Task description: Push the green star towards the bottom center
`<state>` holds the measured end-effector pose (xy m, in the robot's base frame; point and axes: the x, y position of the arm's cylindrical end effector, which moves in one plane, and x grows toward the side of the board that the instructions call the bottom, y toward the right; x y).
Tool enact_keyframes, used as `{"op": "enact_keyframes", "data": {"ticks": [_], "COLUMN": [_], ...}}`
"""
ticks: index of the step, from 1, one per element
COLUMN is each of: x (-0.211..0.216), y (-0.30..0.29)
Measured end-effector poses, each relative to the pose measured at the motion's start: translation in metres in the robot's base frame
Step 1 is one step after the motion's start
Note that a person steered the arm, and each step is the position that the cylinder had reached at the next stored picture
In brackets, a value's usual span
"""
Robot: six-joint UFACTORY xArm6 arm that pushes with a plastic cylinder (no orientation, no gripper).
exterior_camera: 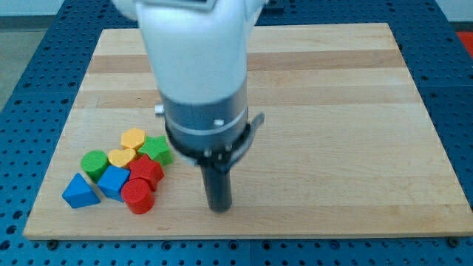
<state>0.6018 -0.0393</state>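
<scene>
The green star [157, 149] lies on the wooden board [332, 111] at the view's lower left, on the right edge of a tight cluster of blocks. My tip [219, 207] rests on the board to the right of and below the star, a short gap from it, near the bottom edge around the centre. The arm's white and grey body [199, 81] hangs over the middle of the board and hides the surface behind it.
The cluster holds an orange hexagon [133, 138], a yellow heart [122, 157], a green cylinder [94, 163], a red star [145, 171], a red cylinder [137, 196], a blue cube [113, 180] and a blue triangle [80, 192]. A blue perforated table [29, 89] surrounds the board.
</scene>
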Motion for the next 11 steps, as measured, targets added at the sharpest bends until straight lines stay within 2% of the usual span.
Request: {"op": "enact_keyframes", "data": {"ticks": [1, 2, 3, 5, 6, 7, 11], "x": [0.017, 0.017, 0.016, 0.014, -0.007, -0.025, -0.027], "y": [-0.009, -0.021, -0.073, -0.243, -0.265, -0.264, -0.181]}}
